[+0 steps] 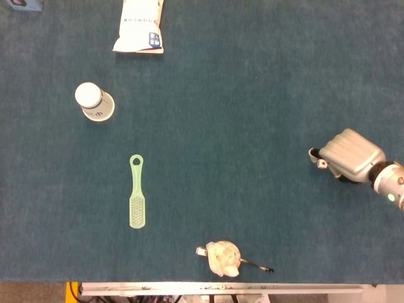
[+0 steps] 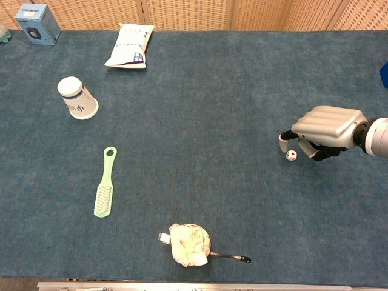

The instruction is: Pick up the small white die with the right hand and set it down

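- My right hand hangs over the small white die, fingers curled down around it, not gripping, so they can close.
- The die sits on blue felt.

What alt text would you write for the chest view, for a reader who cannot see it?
On a blue-carpeted table, the robot's right hand reaches over a small white die at the right. A green brush, upside-down white cup and white packet lie left.
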`<control>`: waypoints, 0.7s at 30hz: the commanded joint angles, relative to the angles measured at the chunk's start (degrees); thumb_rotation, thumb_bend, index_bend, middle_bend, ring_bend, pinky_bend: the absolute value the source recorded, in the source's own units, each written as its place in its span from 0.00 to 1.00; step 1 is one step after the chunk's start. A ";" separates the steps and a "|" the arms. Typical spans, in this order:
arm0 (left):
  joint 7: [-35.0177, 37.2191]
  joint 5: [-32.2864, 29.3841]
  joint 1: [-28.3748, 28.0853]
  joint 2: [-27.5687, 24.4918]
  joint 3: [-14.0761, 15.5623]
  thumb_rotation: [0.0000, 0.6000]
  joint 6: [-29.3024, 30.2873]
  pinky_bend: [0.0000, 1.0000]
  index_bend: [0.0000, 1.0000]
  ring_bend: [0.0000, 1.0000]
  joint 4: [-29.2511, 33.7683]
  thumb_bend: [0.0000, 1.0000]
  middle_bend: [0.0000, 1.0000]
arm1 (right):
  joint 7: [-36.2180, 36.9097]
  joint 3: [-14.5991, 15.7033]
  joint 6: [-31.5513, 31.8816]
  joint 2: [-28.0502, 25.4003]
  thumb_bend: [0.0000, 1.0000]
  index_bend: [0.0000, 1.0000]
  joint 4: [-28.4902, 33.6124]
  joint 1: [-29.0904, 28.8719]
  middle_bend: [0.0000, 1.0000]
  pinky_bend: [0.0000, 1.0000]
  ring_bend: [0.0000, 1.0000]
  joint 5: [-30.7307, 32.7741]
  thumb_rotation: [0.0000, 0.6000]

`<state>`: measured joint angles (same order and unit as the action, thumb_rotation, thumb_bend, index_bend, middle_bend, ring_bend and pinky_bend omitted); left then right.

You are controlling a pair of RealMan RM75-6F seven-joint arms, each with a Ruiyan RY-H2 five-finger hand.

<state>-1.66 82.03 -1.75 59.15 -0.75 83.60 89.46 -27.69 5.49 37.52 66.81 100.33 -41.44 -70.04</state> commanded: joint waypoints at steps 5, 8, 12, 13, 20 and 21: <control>0.52 -0.03 0.12 -0.18 -0.13 1.00 0.18 0.32 0.36 0.18 0.10 0.20 0.24 | 0.00 0.37 -0.63 0.86 1.00 0.34 -0.94 -0.58 1.00 1.00 1.00 0.72 1.00; 0.83 -0.03 0.23 -0.31 -0.20 1.00 0.33 0.32 0.36 0.18 0.12 0.20 0.24 | 0.06 0.56 -0.78 1.21 1.00 0.34 -1.34 -0.80 1.00 1.00 1.00 1.07 1.00; 0.98 0.06 0.25 -0.36 -0.20 1.00 0.30 0.32 0.36 0.18 0.12 0.20 0.24 | 0.07 1.05 -0.90 1.42 1.00 0.34 -1.65 -1.01 1.00 1.00 1.00 1.42 1.00; 0.96 0.07 0.25 -0.36 -0.21 1.00 0.31 0.32 0.36 0.18 0.11 0.20 0.24 | 0.10 1.12 -0.90 1.44 1.00 0.34 -1.68 -1.04 1.00 1.00 1.00 1.49 1.00; 0.90 0.04 0.30 -0.30 -0.25 1.00 0.27 0.32 0.36 0.18 0.03 0.20 0.25 | 0.70 1.76 -0.03 0.97 1.00 0.34 -1.33 -0.80 1.00 1.00 1.00 1.13 1.00; 0.93 -0.04 0.29 -0.31 -0.28 1.00 0.21 0.32 0.36 0.18 0.02 0.20 0.25 | 0.79 1.89 0.09 0.85 1.00 0.34 -1.27 -0.71 1.00 1.00 1.00 1.02 1.00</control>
<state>-0.74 81.99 -1.46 58.84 -1.02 83.82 89.49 -26.95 7.30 37.54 67.74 99.00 -42.22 -68.94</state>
